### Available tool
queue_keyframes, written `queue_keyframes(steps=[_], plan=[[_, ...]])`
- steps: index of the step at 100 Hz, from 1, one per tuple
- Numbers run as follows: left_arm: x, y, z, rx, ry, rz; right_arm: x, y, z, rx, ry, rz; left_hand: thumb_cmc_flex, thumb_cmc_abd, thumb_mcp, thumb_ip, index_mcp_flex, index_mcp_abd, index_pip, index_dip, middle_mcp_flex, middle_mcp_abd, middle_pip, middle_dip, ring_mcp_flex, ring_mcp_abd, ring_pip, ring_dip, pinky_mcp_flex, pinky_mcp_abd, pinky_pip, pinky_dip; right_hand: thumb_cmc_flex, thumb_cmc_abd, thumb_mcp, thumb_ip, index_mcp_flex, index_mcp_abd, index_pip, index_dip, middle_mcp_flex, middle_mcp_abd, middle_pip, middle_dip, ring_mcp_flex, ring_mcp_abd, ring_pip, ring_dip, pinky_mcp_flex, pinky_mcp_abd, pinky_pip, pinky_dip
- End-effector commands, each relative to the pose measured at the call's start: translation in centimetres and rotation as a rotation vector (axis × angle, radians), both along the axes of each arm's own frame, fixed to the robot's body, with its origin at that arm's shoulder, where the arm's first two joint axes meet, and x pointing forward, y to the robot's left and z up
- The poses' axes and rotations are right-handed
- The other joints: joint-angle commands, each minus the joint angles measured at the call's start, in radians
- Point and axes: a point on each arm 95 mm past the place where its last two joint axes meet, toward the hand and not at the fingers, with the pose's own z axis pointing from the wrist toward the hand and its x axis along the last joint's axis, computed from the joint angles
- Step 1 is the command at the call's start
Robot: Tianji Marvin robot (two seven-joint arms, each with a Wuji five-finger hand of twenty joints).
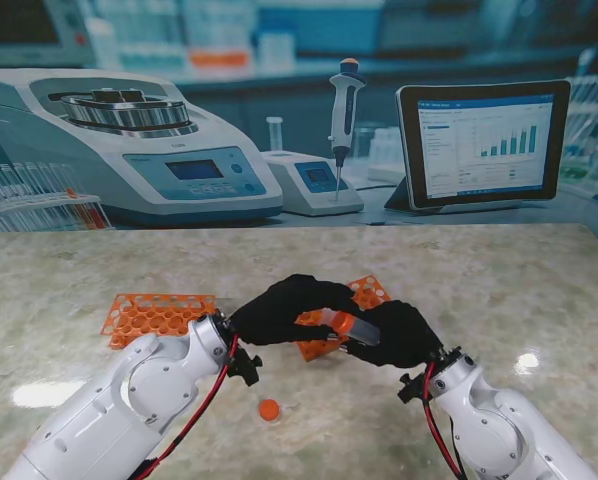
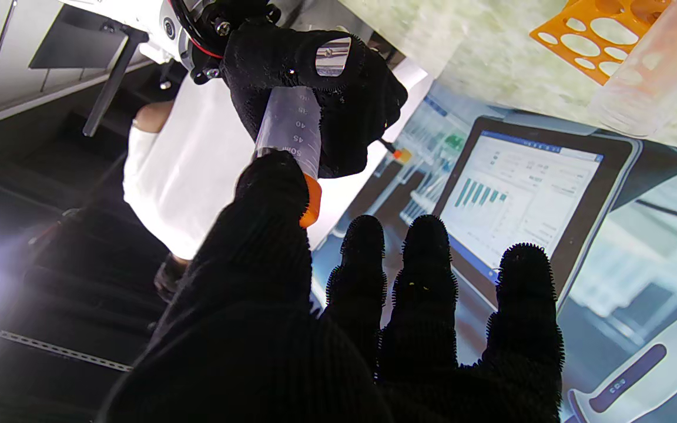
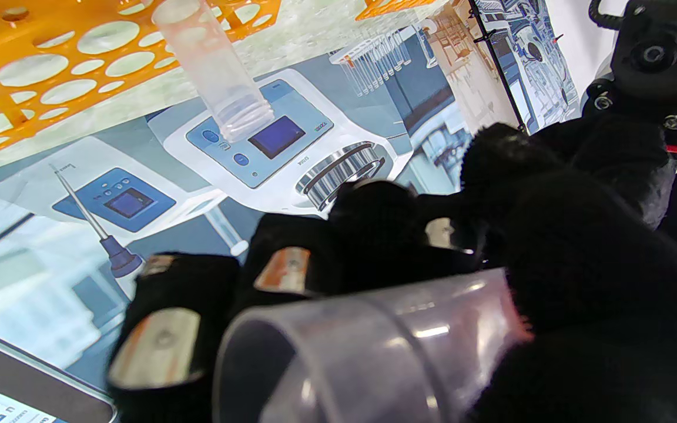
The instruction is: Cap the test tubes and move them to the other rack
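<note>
The stand view shows both hands meeting above the right orange rack (image 1: 371, 292): the right hand (image 1: 404, 335) grips a clear test tube (image 1: 364, 331), the left hand (image 1: 284, 308) is open beside its orange cap (image 1: 344, 323). A spare cap (image 1: 269, 409) lies nearer me; another rack (image 1: 159, 313) sits left.

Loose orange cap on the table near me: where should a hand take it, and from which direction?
Take the loose orange cap by its round rim, from straight above, with fingertips on opposite sides. It appears to lie flat on the table, low and small, so a side approach probably finds little to grip. The right hand is busy with the tube; the left hand is open.
</note>
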Motion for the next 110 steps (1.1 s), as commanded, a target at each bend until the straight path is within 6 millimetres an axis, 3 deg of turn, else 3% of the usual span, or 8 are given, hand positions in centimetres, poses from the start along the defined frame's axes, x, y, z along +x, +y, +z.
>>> queue_keyframes(steps=[1,48,84,110], plan=[[-0.35,0.0,-0.4,0.013,0.01,-0.006,-0.2,0.43,0.11,0.011,0.001,0.007,0.143,0.093,0.17,0.052,0.099,-0.124,0.125,0.007,-0.014,-0.037,-0.023,-0.032,-0.03,-0.028,-0.02,-0.021,-0.022,0.003,-0.024,-0.032,0.048,0.015,0.0,0.014,0.028,-0.074,0.061,0.029,0.046,0.011,0.009,0.011,0.086,-0.14,0.135,0.045,0.028,-0.013,0.105,0.005],[-0.38,0.28,-0.29,0.005,0.016,-0.001,-0.19,0.44,0.11,0.01,0.002,0.008,0.074,0.104,0.08,0.055,0.048,-0.077,0.048,-0.043,-0.032,-0.033,-0.029,-0.041,-0.044,-0.027,-0.024,-0.026,-0.025,0.0,-0.043,-0.025,0.047,0.016,0.0,0.013,0.027,-0.076,0.06,0.031,0.046,0.011,0.009,0.011,0.086,-0.14,0.135,0.045,0.028,-0.013,0.105,0.005],[-0.31,0.42,0.07,-0.003,0.019,-0.014,-0.17,0.45,0.09,0.01,0.005,0.01,-0.135,0.091,-0.059,0.046,0.007,-0.02,-0.023,-0.083,-0.052,-0.022,-0.04,-0.045,-0.06,-0.02,-0.032,-0.03,-0.034,0.001,-0.063,-0.021,0.049,0.016,0.0,0.013,0.027,-0.076,0.06,0.031,0.045,0.011,0.009,0.011,0.086,-0.14,0.135,0.045,0.028,-0.013,0.105,0.005],[-0.27,0.29,0.27,-0.019,0.033,-0.016,-0.17,0.48,0.07,0.01,0.006,0.011,-0.246,0.156,-0.092,0.046,-0.01,0.008,-0.049,-0.098,-0.063,-0.011,-0.048,-0.047,-0.068,-0.015,-0.035,-0.031,-0.04,0.0,-0.079,-0.017,0.048,0.016,-0.001,0.013,0.027,-0.076,0.06,0.031,0.045,0.011,0.009,0.011,0.086,-0.14,0.135,0.045,0.028,-0.013,0.105,0.005]])
